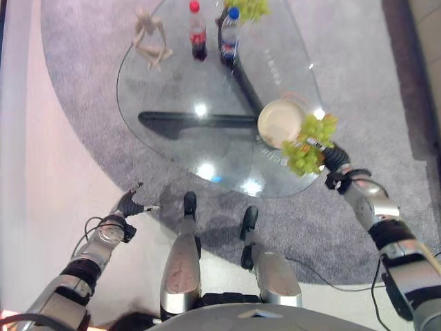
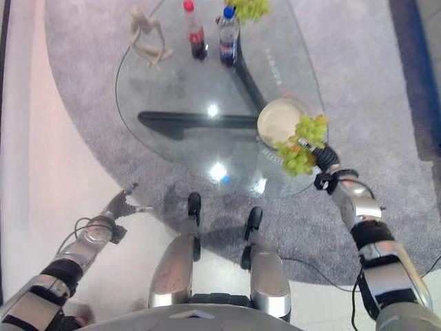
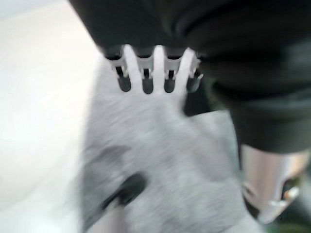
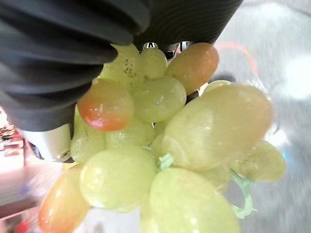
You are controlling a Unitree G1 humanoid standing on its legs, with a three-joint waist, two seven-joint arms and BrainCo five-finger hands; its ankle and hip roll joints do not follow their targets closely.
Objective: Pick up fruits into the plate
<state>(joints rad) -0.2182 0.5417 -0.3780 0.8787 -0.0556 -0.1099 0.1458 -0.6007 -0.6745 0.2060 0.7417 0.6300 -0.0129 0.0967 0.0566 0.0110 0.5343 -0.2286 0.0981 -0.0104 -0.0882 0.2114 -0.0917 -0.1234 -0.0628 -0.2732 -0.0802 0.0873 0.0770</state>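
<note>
My right hand (image 1: 335,161) is shut on a bunch of green grapes (image 1: 308,145), some of them tinged orange. It holds the bunch over the near right rim of the cream plate (image 1: 275,118). In the right wrist view the grapes (image 4: 165,145) press against the hand's dark cover and hide the fingers. The plate sits on the right edge of the glass table (image 1: 179,89), and its inside looks bare. A second green grape bunch (image 1: 248,8) lies at the table's far end. My left hand (image 1: 128,205) hangs open, low at the left, over the rug's edge.
A red-capped cola bottle (image 1: 198,33) and a blue-capped bottle (image 1: 229,36) stand at the far side of the table. A pale wooden figure (image 1: 151,40) stands to their left. Dark table legs (image 1: 200,122) show through the glass. A grey rug (image 1: 83,83) lies underneath.
</note>
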